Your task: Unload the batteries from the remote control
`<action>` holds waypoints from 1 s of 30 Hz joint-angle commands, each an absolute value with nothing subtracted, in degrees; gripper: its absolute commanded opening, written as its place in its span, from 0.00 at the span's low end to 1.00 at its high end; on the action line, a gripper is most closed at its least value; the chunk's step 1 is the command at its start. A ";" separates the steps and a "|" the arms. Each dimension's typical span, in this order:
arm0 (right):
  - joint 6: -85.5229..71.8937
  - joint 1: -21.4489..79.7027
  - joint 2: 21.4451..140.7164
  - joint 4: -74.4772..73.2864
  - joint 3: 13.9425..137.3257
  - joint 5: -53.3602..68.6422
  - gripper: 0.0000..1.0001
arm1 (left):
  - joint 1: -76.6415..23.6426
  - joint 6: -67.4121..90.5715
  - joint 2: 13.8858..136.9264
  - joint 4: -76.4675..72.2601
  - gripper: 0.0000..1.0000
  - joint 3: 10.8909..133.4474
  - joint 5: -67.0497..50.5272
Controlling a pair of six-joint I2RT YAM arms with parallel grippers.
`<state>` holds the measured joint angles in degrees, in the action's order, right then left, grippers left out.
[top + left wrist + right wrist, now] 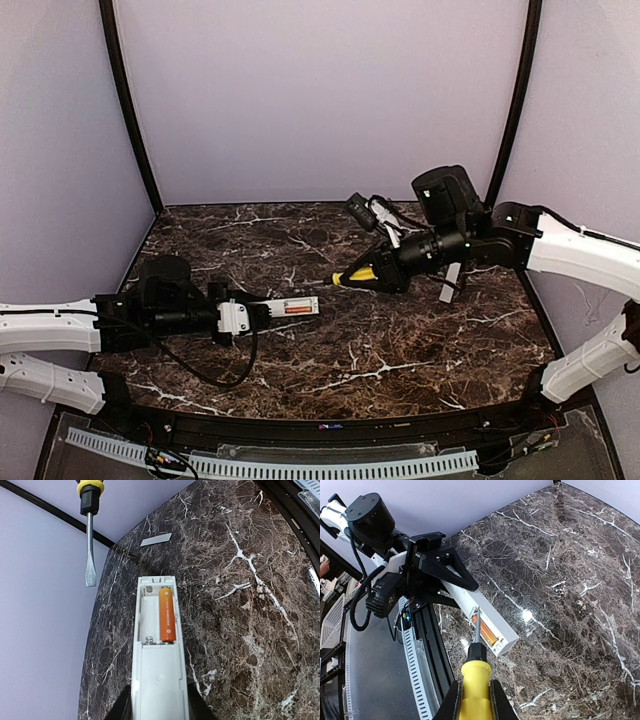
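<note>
Left hand (258, 313) clamps slim white remote control (157, 675); right hand (475, 702) clamps yellow-handled screwdriver (476, 670). Seated orange cylindrical battery (167, 615) likely light, slick; lever up one end.

Left pincer (262, 312) clamps one end of the white remote (290, 308). The remote sticks out right of the pincer, recess face up, with one orange battery (297, 309) in it. Right pincer (378, 272) grips the yellow-handled screwdriver (360, 275), whose working end points left, toward the remote's free end but apart from it. A pale strip (449, 281) sits behind the right pincer, partly under the arm, on the dark marble bench (330, 350).
</note>
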<state>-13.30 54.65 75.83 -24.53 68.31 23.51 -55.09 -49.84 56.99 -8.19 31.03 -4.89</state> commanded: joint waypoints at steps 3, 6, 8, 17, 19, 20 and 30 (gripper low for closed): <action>-3.06 54.22 74.09 -26.78 72.18 22.53 0.00 | -55.11 -53.13 56.85 -11.24 0.01 30.77 -4.68; -0.37 54.23 74.17 -28.15 73.08 22.51 0.00 | -55.11 -55.90 56.96 -11.25 0.00 30.73 -5.01; 1.82 54.23 74.26 -29.71 73.80 22.52 0.00 | -55.12 -59.10 56.96 -11.21 0.00 30.66 -5.05; 9.49 54.23 74.23 -34.50 75.63 21.66 0.00 | -55.11 -67.59 57.88 -10.49 0.00 32.09 -2.30; 10.84 54.23 74.95 -35.86 76.47 21.61 0.00 | -55.14 -69.54 58.34 -10.54 0.00 32.38 -1.45; 11.49 54.23 75.36 -36.74 76.96 21.66 0.00 | -55.12 -70.56 58.57 -10.61 0.00 32.75 -1.12; 16.13 56.24 81.39 -45.27 83.54 19.99 0.00 | -54.98 -73.06 63.07 -16.64 0.00 33.54 3.05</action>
<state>13.26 54.89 78.91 -41.28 80.79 21.91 -55.09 -72.25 62.61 -12.10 32.53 1.58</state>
